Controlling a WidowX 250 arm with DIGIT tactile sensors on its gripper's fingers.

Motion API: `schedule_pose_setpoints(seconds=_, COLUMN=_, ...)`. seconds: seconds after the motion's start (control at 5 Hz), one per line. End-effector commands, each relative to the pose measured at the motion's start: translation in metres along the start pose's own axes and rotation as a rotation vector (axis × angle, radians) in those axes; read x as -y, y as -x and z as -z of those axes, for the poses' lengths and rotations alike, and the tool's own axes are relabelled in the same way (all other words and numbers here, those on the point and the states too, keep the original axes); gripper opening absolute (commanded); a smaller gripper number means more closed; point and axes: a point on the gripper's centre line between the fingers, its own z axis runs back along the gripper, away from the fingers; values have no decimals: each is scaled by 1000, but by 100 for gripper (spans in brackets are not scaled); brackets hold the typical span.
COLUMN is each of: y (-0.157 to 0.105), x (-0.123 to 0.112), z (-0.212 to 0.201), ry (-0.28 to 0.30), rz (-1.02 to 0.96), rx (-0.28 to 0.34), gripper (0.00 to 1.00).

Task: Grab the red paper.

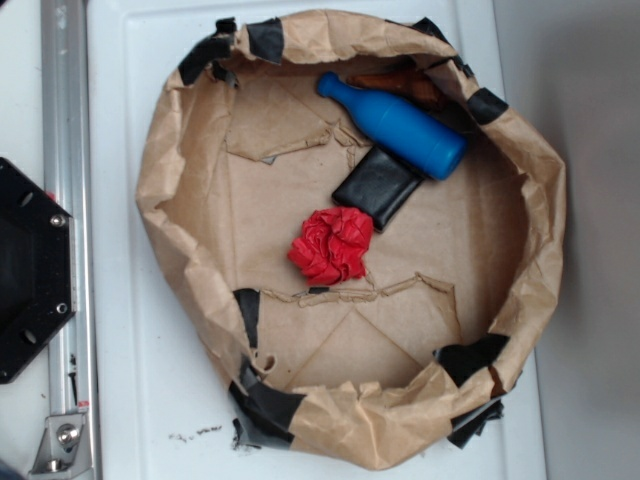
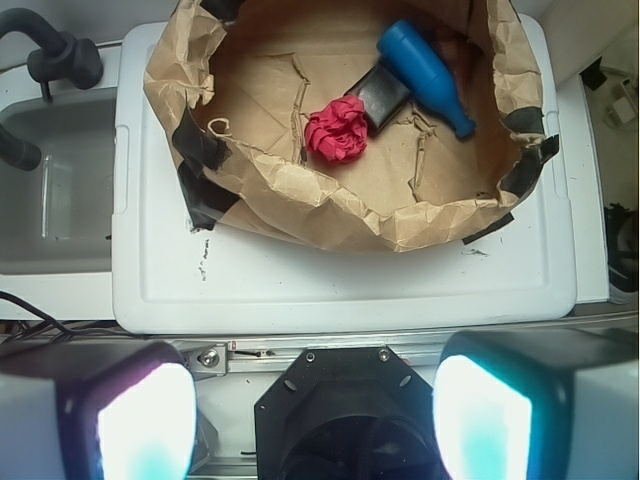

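A round, shallow enclosure of crumpled brown paper (image 1: 180, 215), its rim patched with strips of black tape (image 1: 268, 405), sits on a white plastic surface (image 1: 130, 400). Inside, a blue plastic bottle (image 1: 400, 128) lies on its side near the far rim. A flat black rectangular pouch (image 1: 378, 187) lies just beside the bottle, touching it. A dark brown object (image 1: 405, 85) rests behind the bottle against the paper wall; its shape is unclear. A metal rail (image 1: 65, 200) runs along one edge of the white surface. In the wrist view, a grey sink (image 2: 55, 190) with a dark faucet (image 2: 50, 55) sits beside the surface.
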Motion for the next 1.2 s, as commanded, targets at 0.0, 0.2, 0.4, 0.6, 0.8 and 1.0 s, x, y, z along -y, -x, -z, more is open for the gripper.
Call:
schedule_pose_setpoints(seconds=0.0, y=0, x=0, z=0, ry=0, rz=0, rx=0, gripper=100)
schedule_pose_setpoints(seconds=0.2, y=-44, x=-8, z=49, ry=8, rz=-218, rx=-5, gripper=100)
schedule_pose_setpoints(seconds=0.4, y=-90, x=-20, z=85, ry=9, rz=-407, rx=35, gripper=100)
schedule_pose_setpoints(seconds=0.6, y=-124, x=-34, z=118, ry=42, rz=-513, rx=53, gripper=100)
schedule_pose_setpoints(seconds=0.8, y=-137, x=-28, z=158, ry=40, rz=-459, rx=20, gripper=100)
schedule_pose_setpoints(seconds=1.0, y=-133, x=-7, z=192, ry=37, rz=-352, rx=-42, gripper=100)
